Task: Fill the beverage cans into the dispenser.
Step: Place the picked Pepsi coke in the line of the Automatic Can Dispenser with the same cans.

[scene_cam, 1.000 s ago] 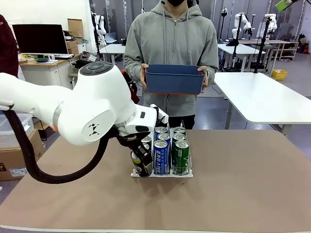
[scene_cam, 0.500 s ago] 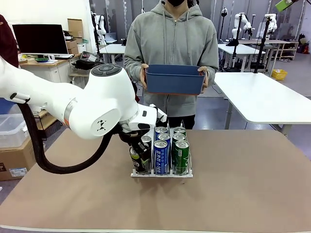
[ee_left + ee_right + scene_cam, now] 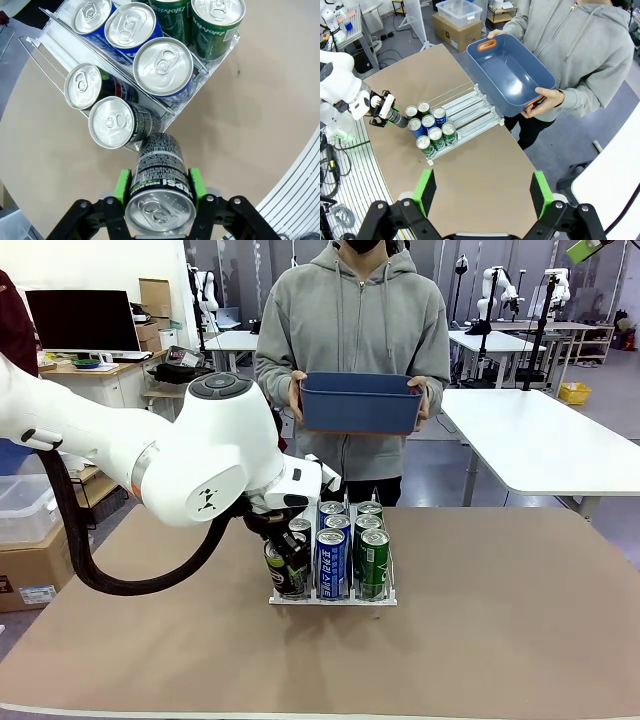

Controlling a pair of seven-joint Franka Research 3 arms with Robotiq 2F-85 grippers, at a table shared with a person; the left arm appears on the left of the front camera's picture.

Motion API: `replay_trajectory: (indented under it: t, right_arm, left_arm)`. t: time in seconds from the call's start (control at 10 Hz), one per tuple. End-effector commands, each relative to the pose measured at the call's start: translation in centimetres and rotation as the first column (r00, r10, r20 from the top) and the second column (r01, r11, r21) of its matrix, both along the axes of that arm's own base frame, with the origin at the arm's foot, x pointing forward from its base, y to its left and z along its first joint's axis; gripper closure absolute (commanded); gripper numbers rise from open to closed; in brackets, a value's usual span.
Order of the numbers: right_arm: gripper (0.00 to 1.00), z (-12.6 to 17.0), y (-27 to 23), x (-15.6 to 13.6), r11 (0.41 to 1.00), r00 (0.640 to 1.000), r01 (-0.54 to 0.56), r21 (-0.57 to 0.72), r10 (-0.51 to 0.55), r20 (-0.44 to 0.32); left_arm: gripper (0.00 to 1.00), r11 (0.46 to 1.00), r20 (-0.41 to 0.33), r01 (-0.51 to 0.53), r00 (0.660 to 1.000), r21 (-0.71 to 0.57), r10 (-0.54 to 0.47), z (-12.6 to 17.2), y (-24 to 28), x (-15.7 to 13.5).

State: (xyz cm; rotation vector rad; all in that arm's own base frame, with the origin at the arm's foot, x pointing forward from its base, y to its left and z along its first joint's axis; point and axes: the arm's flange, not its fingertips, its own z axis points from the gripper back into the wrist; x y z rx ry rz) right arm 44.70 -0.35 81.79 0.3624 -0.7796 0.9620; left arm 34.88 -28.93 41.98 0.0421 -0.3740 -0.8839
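On the brown bench (image 3: 500, 640), a dark Pepsi can (image 3: 159, 192) is clamped between the left gripper's (image 3: 159, 187) green-padded fingers (image 3: 121, 186), tilted at the front of the dispenser's (image 3: 332, 598) left lane. Blue and green cans fill the other lanes. The right gripper's (image 3: 482, 192) fingers are held wide apart, high above the bench.

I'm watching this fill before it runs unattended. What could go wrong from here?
1. The left end effector holds the dark grey aluminium can tilted at the front of the clear plastic wire dispenser; released so, it might tip over.
2. Two dark cans already stand in that lane, so pushing in could jam or shove them.
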Motion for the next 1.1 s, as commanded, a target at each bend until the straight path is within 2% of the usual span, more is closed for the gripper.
replay_trajectory:
  t: [0.0,0.1,0.4,1.0]
  right_arm:
    - [0.0,-0.1,0.2,0.0,1.0,1.0,0.009,0.02,-0.009,0.012]
    - [0.0,-0.1,0.2,0.0,1.0,1.0,0.009,0.02,-0.009,0.012]
    - [0.0,-0.1,0.2,0.0,1.0,1.0,0.009,0.02,-0.009,0.012]
    - [0.0,-0.1,0.2,0.0,1.0,1.0,0.009,0.02,-0.009,0.012]
  left_arm:
    - [0.42,1.0,0.001,0.0,1.0,0.0,0.0,0.0,0.0,0.0]
    - [0.42,0.999,-0.05,-0.005,0.999,-0.04,0.003,-0.2,0.0,0.7]
    - [0.42,0.997,-0.003,-0.001,1.0,-0.082,0.0,-0.5,-0.7,3.4]
    - [0.42,0.996,0.048,-0.083,0.995,-0.045,0.085,-0.7,-0.4,6.7]
